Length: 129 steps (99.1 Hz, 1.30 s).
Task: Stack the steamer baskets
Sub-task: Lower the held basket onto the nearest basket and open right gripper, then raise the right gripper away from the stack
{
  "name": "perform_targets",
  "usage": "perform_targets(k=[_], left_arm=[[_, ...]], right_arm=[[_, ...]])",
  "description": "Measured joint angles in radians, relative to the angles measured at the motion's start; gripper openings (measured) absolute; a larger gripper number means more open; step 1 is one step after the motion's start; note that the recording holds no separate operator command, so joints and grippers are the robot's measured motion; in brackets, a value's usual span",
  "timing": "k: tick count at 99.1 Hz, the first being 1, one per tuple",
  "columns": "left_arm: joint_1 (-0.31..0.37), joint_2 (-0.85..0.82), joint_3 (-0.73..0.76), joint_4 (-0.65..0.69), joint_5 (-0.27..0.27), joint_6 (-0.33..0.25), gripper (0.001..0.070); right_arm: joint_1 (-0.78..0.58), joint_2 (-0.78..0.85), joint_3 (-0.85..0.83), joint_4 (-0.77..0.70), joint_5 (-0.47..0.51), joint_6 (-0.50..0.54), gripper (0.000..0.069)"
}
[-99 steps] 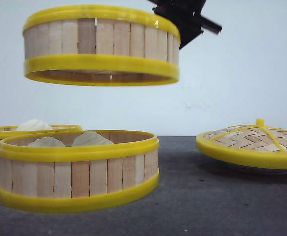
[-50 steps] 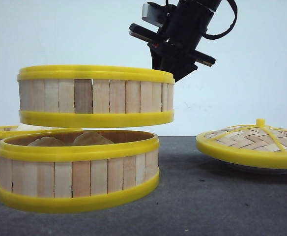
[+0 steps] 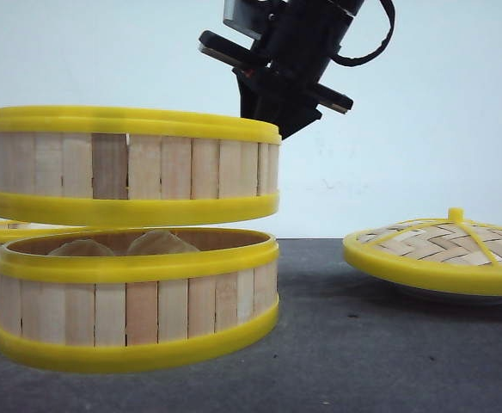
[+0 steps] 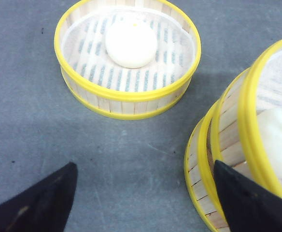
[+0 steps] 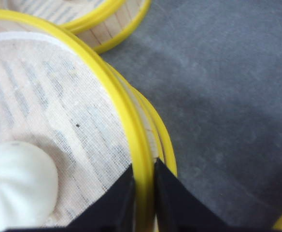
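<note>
Far left, standing on the grey table [image 3: 380, 344]: far-left basket [image 3: 2, 245], behind the others and partly cut off at the frame edge. Seen from the left wrist as one round basket [image 4: 131, 99] with a single white bun [image 4: 130, 42] lying on its slatted floor.

Left gripper [image 4: 145, 166]: fingers spread wide, nothing between them, above bare table between the far-left basket and the stack position.

Left of centre, on the table: lower basket [image 3: 135, 310], upright, with two pale buns [image 3: 156, 243] showing above its rim.

Directly over it: lifted basket [image 3: 131, 163], level, held in the air with a clear gap under its bottom rim and not touching the lower basket. Inside, per the right wrist view, a cloth liner [image 5: 49, 96] and one more bun [image 5: 18, 186].

Right gripper [image 3: 272, 103]: coming down from above at the lifted basket's right rear edge. Fingers [image 5: 172, 198] nearly together, clamped on the yellow top rim of the lifted basket, one inside the wall and one outside.

Right, well apart from the baskets: domed woven lid [image 3: 440, 249] with its knob upward, resting on the table.
</note>
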Motion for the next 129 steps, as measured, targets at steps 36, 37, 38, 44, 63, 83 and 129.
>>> perform_targets(k=[36, 37, 38, 44, 63, 83, 129], left_arm=[[0.0, 0.0, 0.0, -0.005, 0.0, 0.0, 0.0551], [0.0, 0.0, 0.0, -0.006, 0.0, 0.0, 0.0551], [0.0, 0.0, 0.0, -0.006, 0.0, 0.0, 0.0551], [0.0, 0.0, 0.0, -0.007, 0.0, 0.0, 0.0551], [0.0, 0.0, 0.0, -0.007, 0.0, 0.0, 0.0551], [0.0, 0.0, 0.0, -0.007, 0.0, 0.0, 0.0551], [0.0, 0.001, 0.0, -0.005, 0.0, 0.0, 0.0551]], right_arm=[[-0.002, 0.049, 0.0, -0.001, 0.037, 0.002, 0.0031], [-0.001, 0.05, 0.0, 0.0, 0.037, 0.002, 0.0031], [-0.001, 0.051, 0.0, 0.0, 0.037, 0.002, 0.0031], [0.0, 0.054, 0.0, -0.002, 0.035, 0.004, 0.0031], [0.007, 0.074, 0.0, -0.006, 0.038, 0.01, 0.0031], [0.011, 0.076, 0.0, -0.005, 0.048, 0.015, 0.003], [0.015, 0.076, 0.0, -0.006, 0.037, 0.016, 0.0187]])
